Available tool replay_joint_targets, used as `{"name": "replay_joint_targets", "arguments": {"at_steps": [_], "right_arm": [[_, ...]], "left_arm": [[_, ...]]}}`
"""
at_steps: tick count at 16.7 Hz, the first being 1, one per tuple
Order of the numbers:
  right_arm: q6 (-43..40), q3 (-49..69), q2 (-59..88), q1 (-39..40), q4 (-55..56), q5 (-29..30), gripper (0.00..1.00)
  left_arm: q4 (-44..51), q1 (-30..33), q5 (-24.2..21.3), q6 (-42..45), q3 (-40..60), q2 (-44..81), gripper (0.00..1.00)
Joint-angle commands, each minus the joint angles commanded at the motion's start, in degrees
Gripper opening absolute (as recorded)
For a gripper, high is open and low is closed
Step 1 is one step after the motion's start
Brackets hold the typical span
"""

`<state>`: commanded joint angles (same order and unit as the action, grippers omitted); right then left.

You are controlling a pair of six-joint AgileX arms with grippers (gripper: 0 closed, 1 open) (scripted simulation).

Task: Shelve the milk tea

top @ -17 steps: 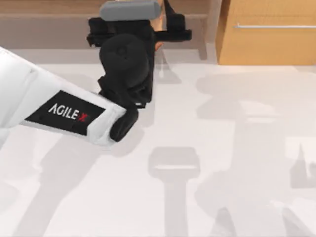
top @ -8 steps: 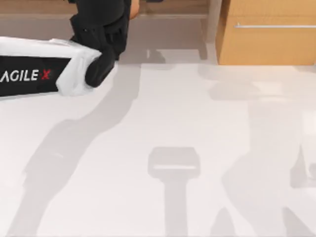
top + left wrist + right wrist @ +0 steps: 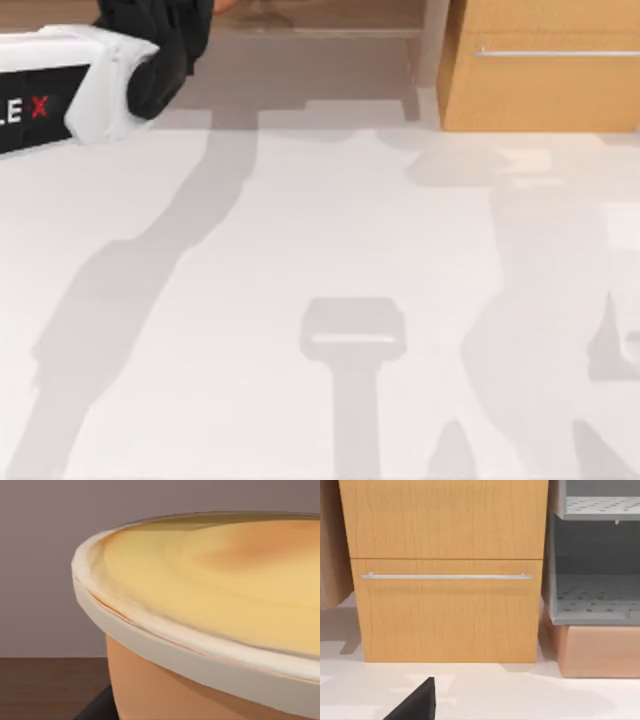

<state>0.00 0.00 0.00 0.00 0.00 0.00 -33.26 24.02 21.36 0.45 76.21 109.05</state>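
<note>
Reaching left arm [image 3: 70, 85] over the table's [image 3: 320, 300] far left corner, toward the shelf opening there.
Milk tea [image 3: 210, 610] right up against left wrist camera, pale yellow lid and whitish rim above orange side, dark finger [image 3: 97, 707] touching cup's lower side; looks held, jaw gap not visible. Wooden cabinet [image 3: 447, 570] with metal handle [image 3: 445, 576] facing right wrist camera; right grip unclear.

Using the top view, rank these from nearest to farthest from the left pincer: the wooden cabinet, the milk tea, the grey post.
1. Milk tea: in the grip of the left pincer, at the back left.
2. Grey post: along the back, right of the middle.
3. Wooden cabinet: farthest, at the back right corner.
</note>
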Motion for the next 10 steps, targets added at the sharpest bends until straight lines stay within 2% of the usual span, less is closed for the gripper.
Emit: {"name": "replay_joint_targets", "arguments": {"at_steps": [10], "right_arm": [[0.00,0.00,0.00,0.00,0.00,0.00,1.00]], "left_arm": [[-0.95,-0.66,-0.80,0.00,3.15,4.27,0.00]]}}
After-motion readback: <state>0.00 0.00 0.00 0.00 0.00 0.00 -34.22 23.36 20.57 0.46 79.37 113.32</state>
